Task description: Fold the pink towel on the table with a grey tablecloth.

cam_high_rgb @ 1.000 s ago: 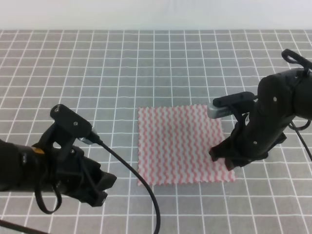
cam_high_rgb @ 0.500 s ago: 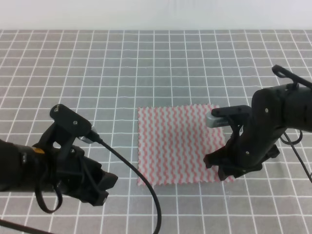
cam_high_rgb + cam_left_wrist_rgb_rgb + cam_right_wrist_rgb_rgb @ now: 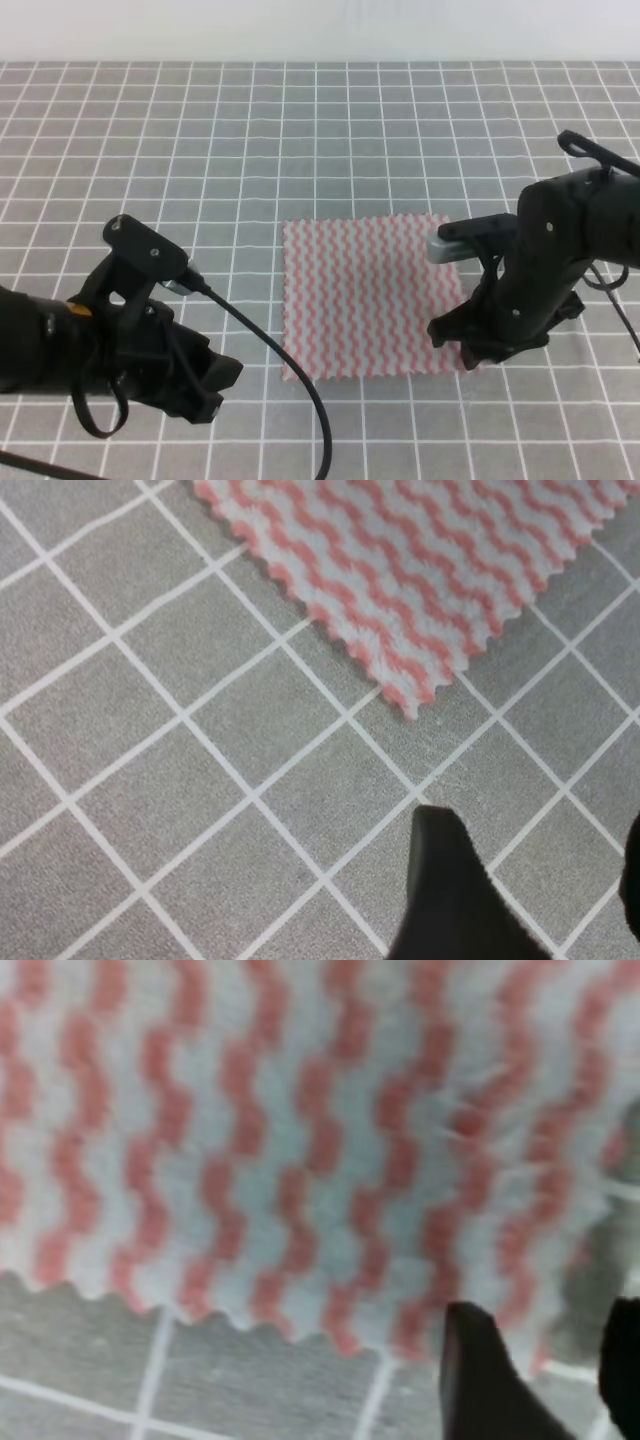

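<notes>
The pink towel [image 3: 370, 297] is lying flat at centre frame on the table with a grey tablecloth [image 3: 300, 130]. The right gripper [image 3: 468, 350], jaws parted, is pressing down at its lower right corner. The left gripper [image 3: 205, 385], also parted, is hovering at lower left, off the cloth.

Towel [image 3: 365, 295]: thin woven cloth, matt, slightly fuzzy nap, pinked serrated edges; lay flat. Worktop [image 3: 300, 140]: grey cloth cover, matt, fine grainy weave visible in the left wrist view, white lines printed or woven in. Left fingers [image 3: 445, 900]: black, matt, looked like plastic. Right arm [image 3: 560, 240]: black housing, faint sheen; grey smooth piece attached.
</notes>
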`<state>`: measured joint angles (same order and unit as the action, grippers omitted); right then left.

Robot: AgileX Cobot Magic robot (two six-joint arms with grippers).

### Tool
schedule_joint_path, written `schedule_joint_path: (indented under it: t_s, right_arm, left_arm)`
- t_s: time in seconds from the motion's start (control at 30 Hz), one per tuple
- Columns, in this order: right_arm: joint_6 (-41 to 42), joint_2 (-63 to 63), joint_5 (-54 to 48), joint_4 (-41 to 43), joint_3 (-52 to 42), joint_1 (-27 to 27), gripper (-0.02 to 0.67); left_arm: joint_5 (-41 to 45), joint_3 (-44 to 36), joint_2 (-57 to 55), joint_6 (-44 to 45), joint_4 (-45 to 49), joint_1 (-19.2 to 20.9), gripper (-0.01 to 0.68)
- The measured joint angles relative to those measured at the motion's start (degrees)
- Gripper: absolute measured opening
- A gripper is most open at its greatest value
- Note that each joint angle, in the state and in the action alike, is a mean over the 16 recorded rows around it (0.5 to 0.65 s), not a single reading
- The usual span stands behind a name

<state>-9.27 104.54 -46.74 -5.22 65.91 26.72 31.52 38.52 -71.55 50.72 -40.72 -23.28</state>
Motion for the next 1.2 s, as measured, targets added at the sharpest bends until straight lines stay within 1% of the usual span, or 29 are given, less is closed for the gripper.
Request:
schedule_joint_path:
  t_s: [0.3, 0.47, 0.63, 1.0, 1.1, 1.2]
  right_arm:
    - [-1.5, 0.3, 0.4, 0.1, 0.0, 0.0, 0.301]
    - [-1.4, 1.0, 1.2, -0.8, 0.1, 0.0, 0.284]
    - [-1.3, 1.6, 1.2, -1.0, 0.7, 0.0, 0.229]
    - [0.6, 2.1, -0.3, -0.6, 4.6, 0.0, 0.041]
    - [1.7, 2.2, -0.8, -0.6, 6.2, 0.0, 0.008]
    - [2.7, 2.2, -1.1, -0.5, 7.7, 0.0, -0.009]
  left_arm:
    - [-0.2, 0.0, 0.1, 0.1, -0.1, 0.0, 0.338]
    - [-0.3, 0.0, 0.0, 0.1, 0.0, 0.0, 0.338]
    - [-0.4, 0.0, 0.2, 0.2, -0.1, 0.0, 0.337]
    - [-0.8, 0.0, -0.2, 3.2, 0.0, 0.0, 0.336]
    - [-1.0, 0.0, -0.5, 5.3, -0.1, 0.0, 0.336]
    - [-1.4, 0.0, -0.9, 8.0, -0.2, -0.2, 0.336]
